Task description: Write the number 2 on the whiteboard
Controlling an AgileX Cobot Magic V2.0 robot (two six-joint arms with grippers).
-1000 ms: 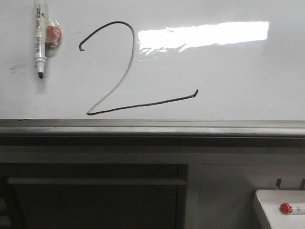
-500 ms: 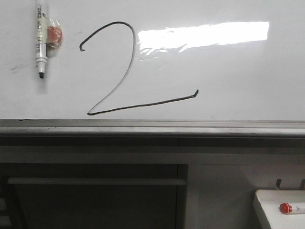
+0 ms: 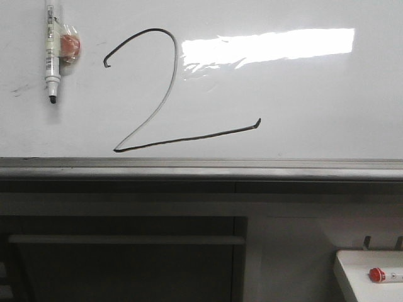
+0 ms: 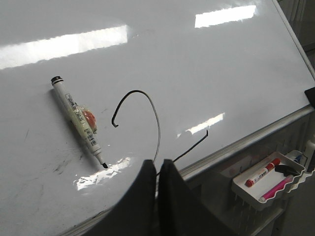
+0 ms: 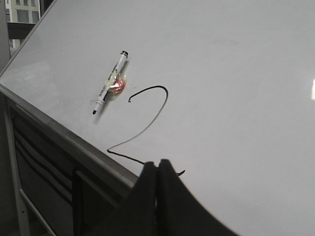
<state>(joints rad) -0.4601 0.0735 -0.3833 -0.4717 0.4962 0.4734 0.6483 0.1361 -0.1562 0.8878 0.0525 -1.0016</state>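
Note:
A large black number 2 (image 3: 165, 94) is drawn on the glossy whiteboard (image 3: 315, 94); it also shows in the left wrist view (image 4: 147, 113) and the right wrist view (image 5: 147, 123). A white marker (image 3: 51, 53) with black tip pointing down is stuck to the board left of the figure, with an orange blob taped beside it. My left gripper (image 4: 157, 164) is shut and empty, back from the board near its bottom rail. My right gripper (image 5: 157, 164) is shut and empty, in front of the figure's base stroke. Neither gripper shows in the front view.
The board's grey bottom rail (image 3: 201, 168) runs across the front view. A small white tray (image 3: 365, 277) at the lower right holds a red-capped marker (image 3: 384, 275); in the left wrist view the tray (image 4: 268, 179) also holds a pink pen. Faint smudges (image 3: 22, 88) mark the board's left.

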